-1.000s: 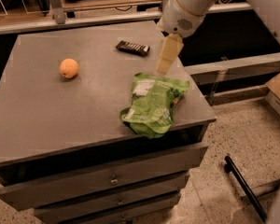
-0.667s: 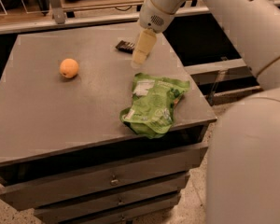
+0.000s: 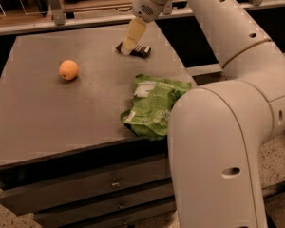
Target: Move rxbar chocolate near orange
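Note:
The rxbar chocolate (image 3: 139, 51) is a small dark flat bar lying at the back of the grey table top (image 3: 57, 108), just right of centre. My gripper (image 3: 127, 50) reaches down from the top and its pale tips sit over the bar's left end, hiding that part. The orange (image 3: 69, 70) is a small round fruit on the left half of the table, well apart from the bar and the gripper.
A larger green snack bag (image 3: 152, 106) lies crumpled at the table's right front edge. My white arm (image 3: 218, 127) fills the right foreground. Drawers (image 3: 95, 189) sit below the table top. A rail and shelf run along the back.
The gripper has swung left and further back, from beside the green bag to over the left end of the bar. The arm now fills the right of the view.

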